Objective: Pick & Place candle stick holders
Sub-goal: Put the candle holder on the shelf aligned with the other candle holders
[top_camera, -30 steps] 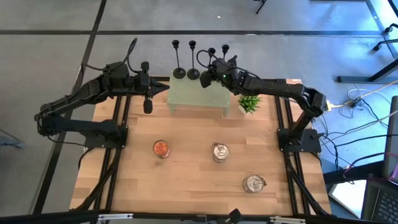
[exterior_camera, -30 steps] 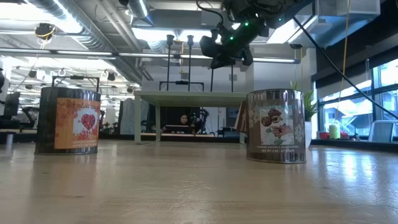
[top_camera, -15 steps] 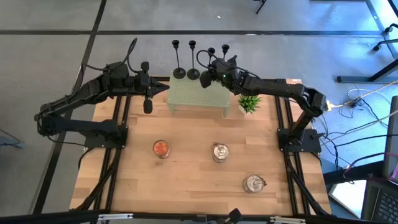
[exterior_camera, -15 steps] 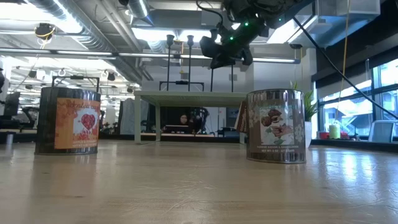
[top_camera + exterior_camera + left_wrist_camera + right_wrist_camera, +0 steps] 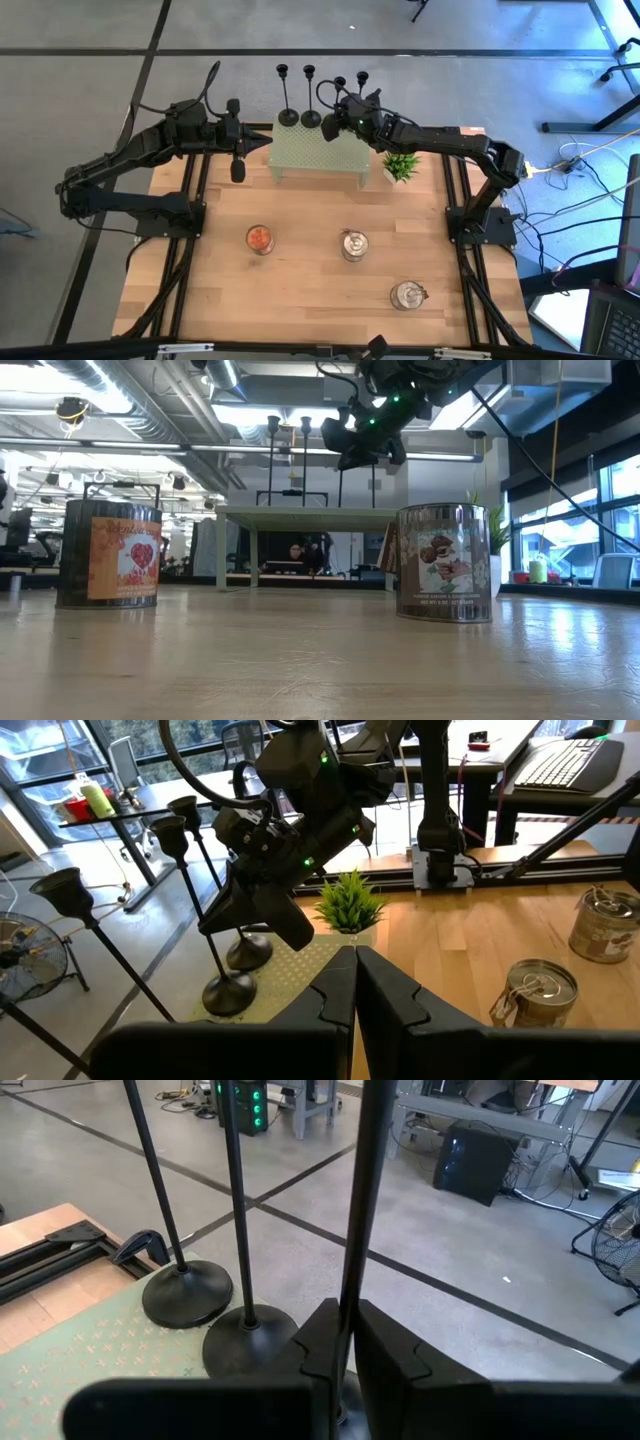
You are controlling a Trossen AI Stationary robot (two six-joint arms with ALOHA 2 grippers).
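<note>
On the pale green stand (image 5: 318,150) at the far edge of the counter (image 5: 320,250), the four candle stick holders (image 5: 311,96) are kept close together, and one stem is clamped by the shut right gripper (image 5: 338,113). If this stem is lifted at a tilt, its base may strike the neighbouring base (image 5: 250,1337) and topple it. The left gripper (image 5: 262,141) is held closed and empty just beside the stand.

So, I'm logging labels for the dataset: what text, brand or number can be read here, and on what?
No text is readable.
Left tin: a red heart picture; any print is blurred.
Right tin: a picture label; any lettering is too small.
Candle stick holders: no markings seen.
</note>
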